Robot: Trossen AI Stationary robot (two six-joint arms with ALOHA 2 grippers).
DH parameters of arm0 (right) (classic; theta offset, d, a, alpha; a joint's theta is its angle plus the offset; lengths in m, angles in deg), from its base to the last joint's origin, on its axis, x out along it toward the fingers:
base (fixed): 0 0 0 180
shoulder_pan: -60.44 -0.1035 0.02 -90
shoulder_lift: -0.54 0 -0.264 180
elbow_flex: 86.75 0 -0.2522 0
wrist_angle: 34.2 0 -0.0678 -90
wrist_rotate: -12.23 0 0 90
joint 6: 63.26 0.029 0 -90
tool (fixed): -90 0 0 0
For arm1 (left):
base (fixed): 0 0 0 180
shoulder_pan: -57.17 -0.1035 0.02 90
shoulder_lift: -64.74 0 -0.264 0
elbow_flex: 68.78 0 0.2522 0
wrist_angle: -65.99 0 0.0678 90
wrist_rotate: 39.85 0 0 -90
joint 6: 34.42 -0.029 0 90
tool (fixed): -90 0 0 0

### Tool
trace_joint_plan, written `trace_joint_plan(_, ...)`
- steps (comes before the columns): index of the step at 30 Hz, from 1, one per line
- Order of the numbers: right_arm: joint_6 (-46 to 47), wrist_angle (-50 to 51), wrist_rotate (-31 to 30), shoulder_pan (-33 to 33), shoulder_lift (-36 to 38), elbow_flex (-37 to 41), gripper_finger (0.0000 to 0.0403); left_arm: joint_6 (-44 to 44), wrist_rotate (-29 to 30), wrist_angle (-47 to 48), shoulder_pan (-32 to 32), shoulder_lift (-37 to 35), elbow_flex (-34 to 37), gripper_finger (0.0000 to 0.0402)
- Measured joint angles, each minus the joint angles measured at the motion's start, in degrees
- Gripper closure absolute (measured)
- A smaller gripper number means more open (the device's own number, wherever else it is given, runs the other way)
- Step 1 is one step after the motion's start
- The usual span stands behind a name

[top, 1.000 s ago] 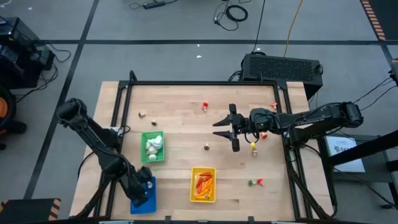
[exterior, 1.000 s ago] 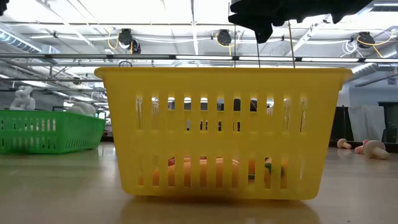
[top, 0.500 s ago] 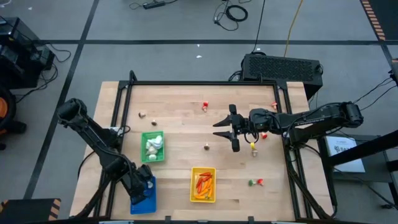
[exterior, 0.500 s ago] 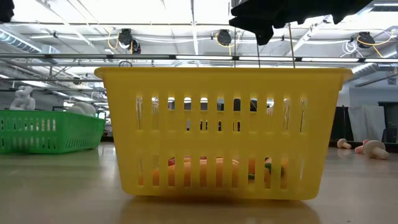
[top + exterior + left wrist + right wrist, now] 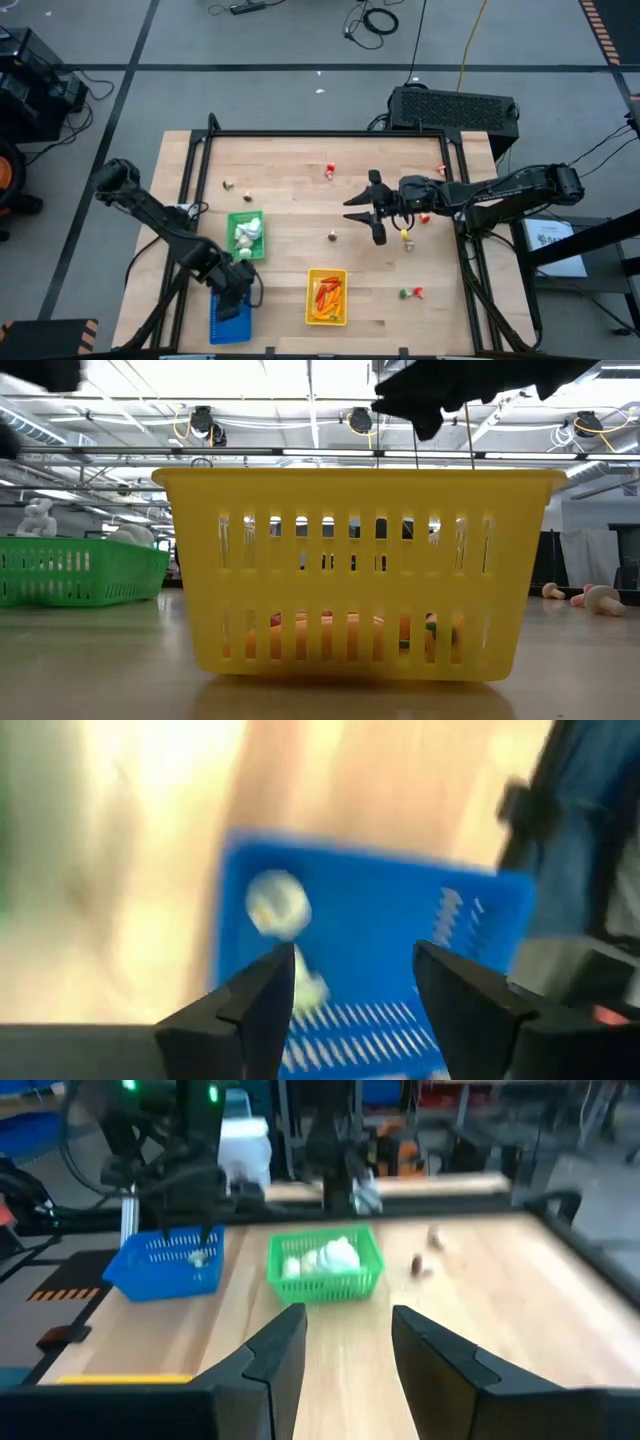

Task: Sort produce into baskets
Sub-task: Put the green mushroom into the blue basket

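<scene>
The left gripper (image 5: 243,288) is hovering over the near end of the blue basket (image 5: 226,322), fingers apart and holding nothing — in the left wrist view a pale piece (image 5: 277,905) is lying inside the blue basket (image 5: 400,940) just ahead of the fingertips. The right gripper (image 5: 362,207) is hanging above mid-table with its fingers partly open, also holding nothing.

The green basket (image 5: 244,237) is carrying white bulbs (image 5: 247,235), and the yellow basket (image 5: 326,297) is holding red and orange pieces (image 5: 326,294). Loose produce is lying around the right gripper: a small brown piece (image 5: 331,237), a yellow-and-red pair (image 5: 406,236), a red one (image 5: 329,170) farther back.

The step in hand looks like the left arm's release of a pale piece into the blue basket. On its next pick, the right arm should be centering 1 piece between both fingers, descending straight down, and closing only at table level — these pieces look light and liable to skitter away.
</scene>
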Motion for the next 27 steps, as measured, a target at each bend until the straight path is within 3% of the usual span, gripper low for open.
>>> trace_joint_plan(7,7.35,13.60,0.09,0.00,0.02,-1.17,0.0261,-25.75,13.40,-6.89,-7.79,0.00,-0.18,0.0190)
trace_joint_plan(10,10.68,29.06,0.10,0.02,0.35,-5.62,0.0261,-35.57,17.34,-8.50,-11.89,-0.23,-0.18,0.0190)
trace_joint_plan(14,15.71,51.39,0.06,0.07,0.40,-13.65,0.0261,-45.49,17.94,-9.27,-17.54,-1.49,-0.21,0.0190)
trace_joint_plan(17,21.65,62.09,-0.30,0.07,0.46,-16.98,0.0261,-53.08,19.00,-8.83,-21.30,-3.11,-0.19,0.0190)
trace_joint_plan(21,32.24,71.47,-0.10,0.07,0.46,-17.19,0.0261,-59.37,23.53,-7.91,-26.36,-7.65,-0.03,0.0190)
trace_joint_plan(27,41.67,75.25,8.72,-2.41,-0.02,-11.95,0.0261,-60.73,21.37,-11.97,-32.08,-16.58,0.03,0.0190)
